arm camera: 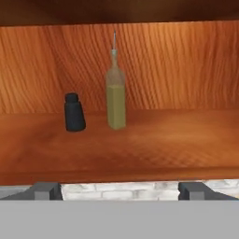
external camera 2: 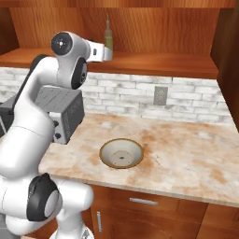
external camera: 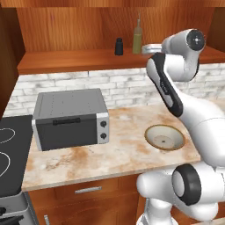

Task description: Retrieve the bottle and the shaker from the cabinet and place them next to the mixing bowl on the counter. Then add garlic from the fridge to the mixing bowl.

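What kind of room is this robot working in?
A kitchen, by the look of it: a toaster oven on a stone-look counter, a stovetop beside it, and a wooden cabinet shelf above.

Cabinet (arm camera: pixel 186 140) shelf bears bottle (arm camera: pixel 115 100), shaker (arm camera: pixel 73 113).

Soft, even rendered light fills all three views, with no hard highlights or glare. The counter (external camera: pixel 123 154) is brightly and evenly lit, and the mixing bowl (external camera: pixel 165 137) casts almost no shadow. The cabinet (arm camera: pixel 177 70) interior is dimmer, darkening toward its top edge in the hand view. The bottle (arm camera: pixel 115 95) and shaker (arm camera: pixel 73 112) look slightly soft and blocky, with faint contact shadows on the shelf. Edges stay straight, without visible distortion
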